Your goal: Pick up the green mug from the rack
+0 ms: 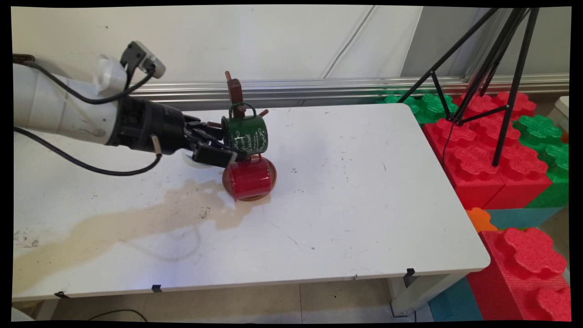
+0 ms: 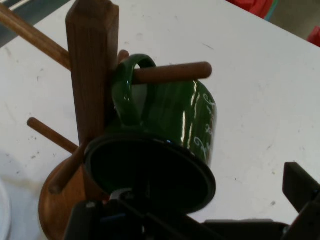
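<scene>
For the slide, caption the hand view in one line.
Green mug hanging by its handle on a peg of the wooden mug tree, with the gripper close at its rim.

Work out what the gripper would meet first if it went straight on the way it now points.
Most likely the green mug: the gripper faces its open rim, close ahead, where it hangs on a peg of the wooden mug tree. The depth between them is unclear.
</scene>
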Motion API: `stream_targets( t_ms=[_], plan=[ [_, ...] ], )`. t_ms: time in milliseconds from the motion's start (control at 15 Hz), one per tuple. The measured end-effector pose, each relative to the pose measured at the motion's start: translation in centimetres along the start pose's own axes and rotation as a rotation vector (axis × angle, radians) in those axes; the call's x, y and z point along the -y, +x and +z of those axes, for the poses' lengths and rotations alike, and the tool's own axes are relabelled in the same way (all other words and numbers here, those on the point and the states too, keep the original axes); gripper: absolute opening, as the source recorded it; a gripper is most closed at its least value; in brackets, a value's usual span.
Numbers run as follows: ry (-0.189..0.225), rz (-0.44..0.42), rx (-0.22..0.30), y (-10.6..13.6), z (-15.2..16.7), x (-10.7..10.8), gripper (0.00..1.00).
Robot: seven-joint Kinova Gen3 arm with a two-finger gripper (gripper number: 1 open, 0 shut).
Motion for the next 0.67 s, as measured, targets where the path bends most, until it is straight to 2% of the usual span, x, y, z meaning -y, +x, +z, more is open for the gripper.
stream_targets(
  t_ms=[667],
  plan=[
    [0.023,-0.021,-0.034,-0.1,2.2,-0.3,1.00]
  ],
)
